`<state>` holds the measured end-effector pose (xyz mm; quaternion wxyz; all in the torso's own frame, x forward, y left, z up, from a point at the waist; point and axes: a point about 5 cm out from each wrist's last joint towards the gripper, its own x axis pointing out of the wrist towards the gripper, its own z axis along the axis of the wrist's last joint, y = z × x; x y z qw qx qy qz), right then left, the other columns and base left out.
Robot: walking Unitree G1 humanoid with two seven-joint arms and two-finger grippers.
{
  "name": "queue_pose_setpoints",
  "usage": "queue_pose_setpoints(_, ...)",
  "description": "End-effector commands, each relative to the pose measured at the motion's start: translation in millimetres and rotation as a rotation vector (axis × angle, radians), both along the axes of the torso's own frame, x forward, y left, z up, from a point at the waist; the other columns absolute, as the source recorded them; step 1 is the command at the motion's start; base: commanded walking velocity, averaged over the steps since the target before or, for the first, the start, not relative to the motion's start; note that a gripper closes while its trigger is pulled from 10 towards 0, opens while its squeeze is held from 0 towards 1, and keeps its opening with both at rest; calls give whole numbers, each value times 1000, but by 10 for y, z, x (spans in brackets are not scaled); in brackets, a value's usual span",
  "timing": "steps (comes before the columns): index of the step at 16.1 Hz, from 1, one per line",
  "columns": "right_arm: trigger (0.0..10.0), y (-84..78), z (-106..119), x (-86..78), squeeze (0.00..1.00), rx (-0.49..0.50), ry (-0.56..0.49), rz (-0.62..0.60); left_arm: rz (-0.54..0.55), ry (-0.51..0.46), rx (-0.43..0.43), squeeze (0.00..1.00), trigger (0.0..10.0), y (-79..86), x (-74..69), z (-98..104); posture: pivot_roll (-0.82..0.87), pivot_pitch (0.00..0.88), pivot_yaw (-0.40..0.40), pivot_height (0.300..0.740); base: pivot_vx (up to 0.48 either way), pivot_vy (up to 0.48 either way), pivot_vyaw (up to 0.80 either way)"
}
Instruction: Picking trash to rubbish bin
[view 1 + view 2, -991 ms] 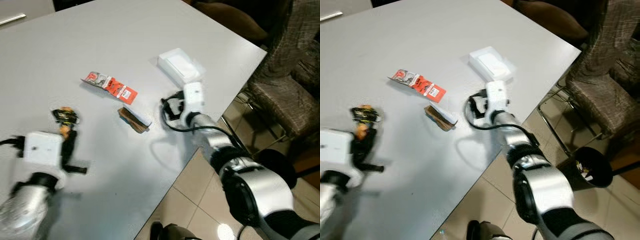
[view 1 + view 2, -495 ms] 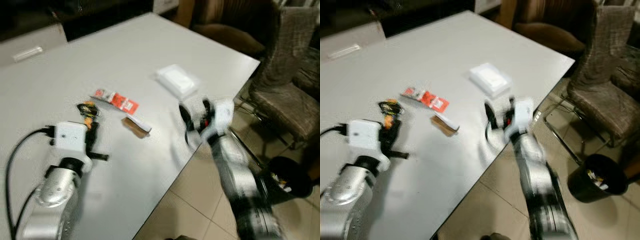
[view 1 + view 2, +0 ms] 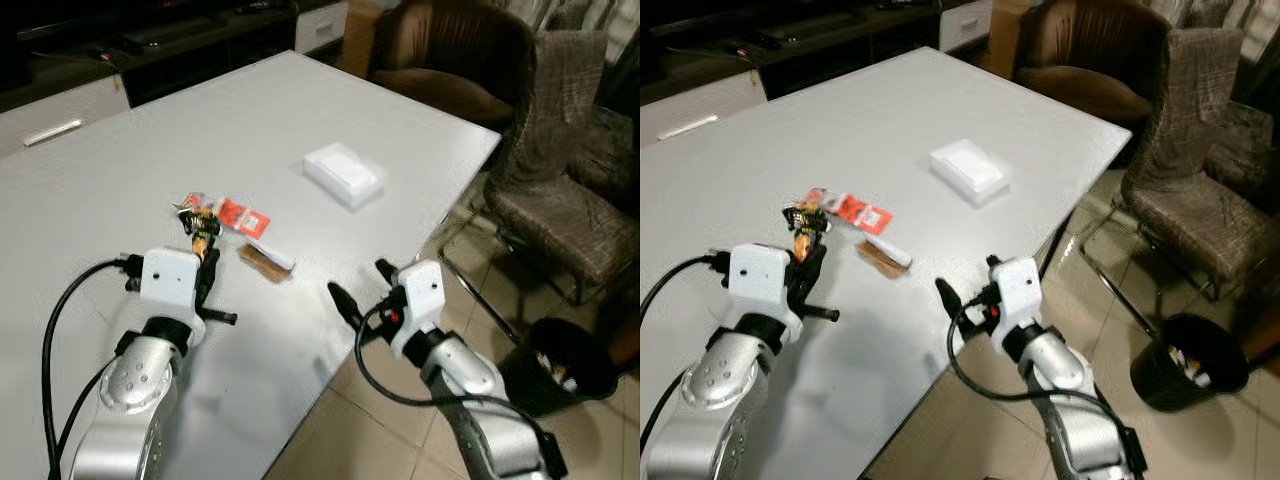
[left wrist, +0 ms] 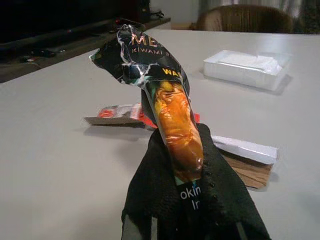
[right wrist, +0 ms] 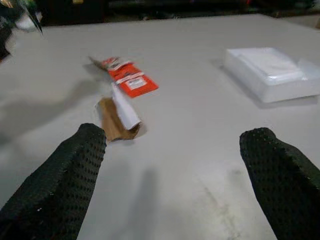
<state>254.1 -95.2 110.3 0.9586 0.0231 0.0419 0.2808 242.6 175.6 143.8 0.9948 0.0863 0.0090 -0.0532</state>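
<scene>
While its two black fingers are pinched together, the left gripper [image 4: 187,200] holds a crumpled black and orange snack wrapper [image 4: 167,107], the wrapper sticking up out of the fingers and lifted off the white table [image 3: 120,150]. That gripper sits over the near left part of the table, with a black cable looping back from its white wrist block along the silver arm.

Just beyond the held wrapper lies a flat red packet [image 3: 243,217] on the tabletop, and right beside that a small brown and white piece of torn packaging [image 3: 266,260], the two lying close together. Farther along the table, toward the far right corner, rests a white plastic-wrapped pack [image 3: 343,172], well apart from the other litter.

Over at the table's near right edge, the right gripper [image 3: 965,282] hangs with its fingers spread wide and nothing between them; its fingertips [image 5: 57,175] point across the table toward the brown scrap and the red packet.

Down on the tiled floor to the right stands a black rubbish bin [image 3: 1185,360] with some bits already inside, next to a grey fabric chair [image 3: 560,190] with metal legs. A brown armchair [image 3: 450,60] stands past the table's far end.
</scene>
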Motion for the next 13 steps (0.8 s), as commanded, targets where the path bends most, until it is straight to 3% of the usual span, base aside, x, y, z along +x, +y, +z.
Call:
queue_pose_setpoints(1,10000,19,39,3,0,-11,-3,24,14,11,12,0,10000,15,-17,-41,-40,0,-85,740,0,0,800)
queue_pose_setpoints(6,10000,97,136,25,0,18,11,60,21,2,24,0,10000,18,-58,-23,-15,0,-105,740,0,0,800)
queue_pose_setpoints(13,10000,-32,128,51,0,37,22,-38,-21,3,29,0,10000,-14,-2,10,-19,0,-70,740,0,0,800)
